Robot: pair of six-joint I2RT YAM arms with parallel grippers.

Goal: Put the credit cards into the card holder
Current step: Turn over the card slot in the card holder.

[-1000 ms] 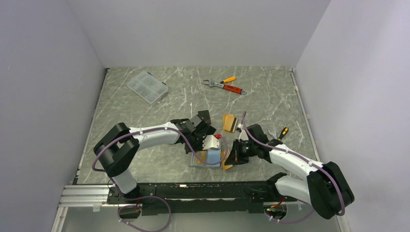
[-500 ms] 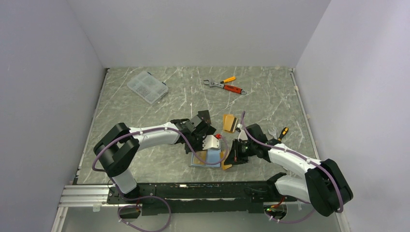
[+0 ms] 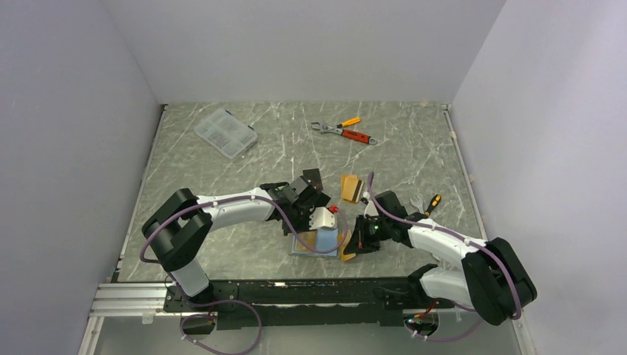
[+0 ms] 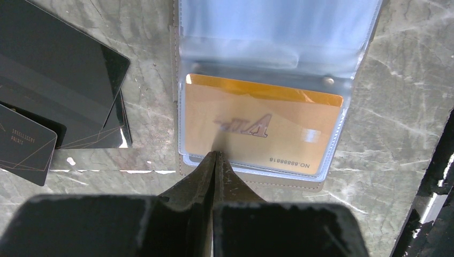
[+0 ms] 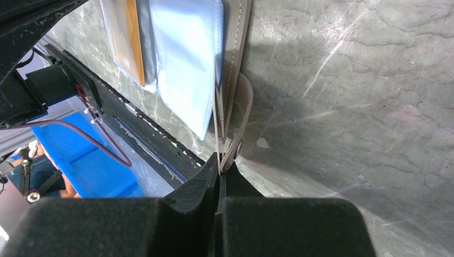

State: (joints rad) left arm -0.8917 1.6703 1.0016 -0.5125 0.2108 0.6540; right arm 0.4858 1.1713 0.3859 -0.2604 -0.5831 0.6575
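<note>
Left wrist view has the wallet (image 4: pixel 278 32) lying open on the table (image 4: pixel 391 123), clear sleeves up, and an orange card (image 4: pixel 262 123) sits fully inside the near sleeve, print showing through the plastic. The left gripper (image 4: pixel 215 156) has its fingers pressed flat together with no gap, tips right at the near edge of that sleeve; whether they pinch any plastic, I cannot tell. Off to the left, a fan of black cards (image 4: pixel 59 80) lies on the marble, apart from the wallet.

Over to the right wrist: the right gripper (image 5: pixel 219 159) is clenched tight, and the thin edge of an orange card runs straight into the seam between its fingers. The snap tab (image 5: pixel 247 96) curls out just beside the tips. The other orange card shows in the far sleeve from this side.

From the top camera, the wallet sits near the front edge, between the two grippers, left one over it from the far side, right one at its right edge. More orange cards lie loose just beyond, with the black cards to their left. A screwdriver (image 3: pixel 430 201) rests behind the right arm. A clear box (image 3: pixel 225 133) and a wrench with pliers (image 3: pixel 344 132) sit well back.
</note>
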